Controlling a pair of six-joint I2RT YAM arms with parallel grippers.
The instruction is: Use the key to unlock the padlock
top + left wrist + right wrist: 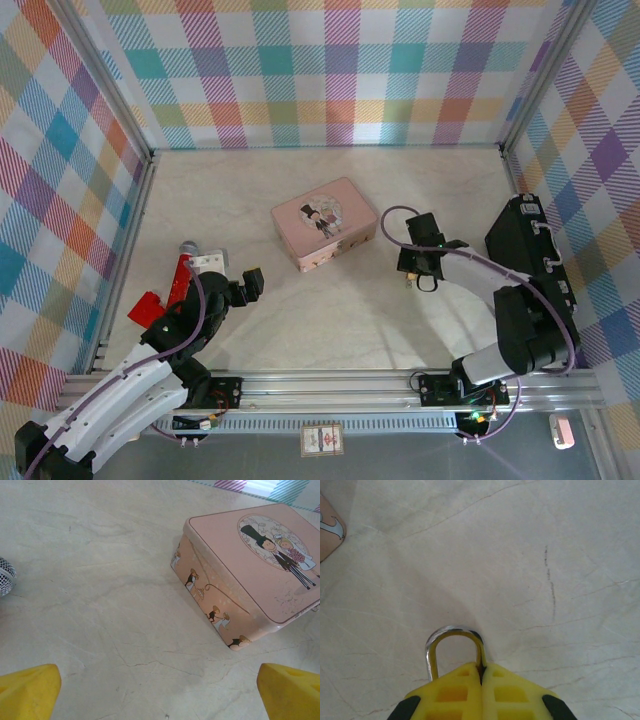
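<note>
Right tool [481, 670] is clenched on the padlock [454, 631], just right of the pink tin [250, 565]; left tool [160, 692] stands released. With the padlock held, the left tool probably must next fetch the key.

1. We see the padlock [451, 629] mostly as its silvery shackle, a narrow rounded arch of polished metal.
2. Both shackle legs run down into the right gripper [481, 680], whose yellow fingers are pressed together on the padlock and hide its body, so we cannot tell whether it is locked.
3. The arch points away from the wrist.
4. It sits right of the pink tin [323, 222], near it but apart.
</note>
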